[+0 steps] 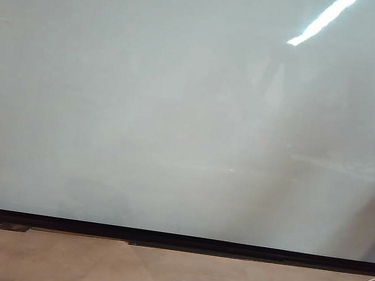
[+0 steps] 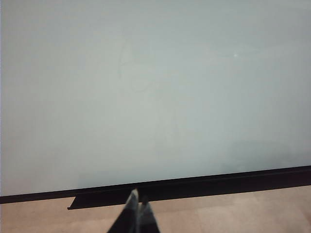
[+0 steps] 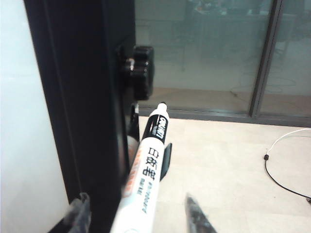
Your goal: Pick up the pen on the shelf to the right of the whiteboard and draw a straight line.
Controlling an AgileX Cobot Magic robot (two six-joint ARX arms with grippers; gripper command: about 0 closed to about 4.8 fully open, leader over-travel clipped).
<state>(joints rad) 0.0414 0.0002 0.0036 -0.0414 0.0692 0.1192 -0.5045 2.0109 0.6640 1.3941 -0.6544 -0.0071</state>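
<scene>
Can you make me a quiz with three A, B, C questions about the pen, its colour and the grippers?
1. Where is the pen?
A) lying on the floor
B) between the fingers of the right gripper, beside the black frame of the whiteboard
C) taped to the ceiling

2. What colour is the pen's barrel?
A) white
B) red
C) green

3. How is the left gripper, which faces the whiteboard?
A) shut and empty
B) wide open
C) shut on a cloth

Answers:
1 B: the right wrist view shows the pen between the open jaws, clear of both.
2 A: the barrel is white with dark print.
3 A: its tips meet with nothing between them.
</scene>
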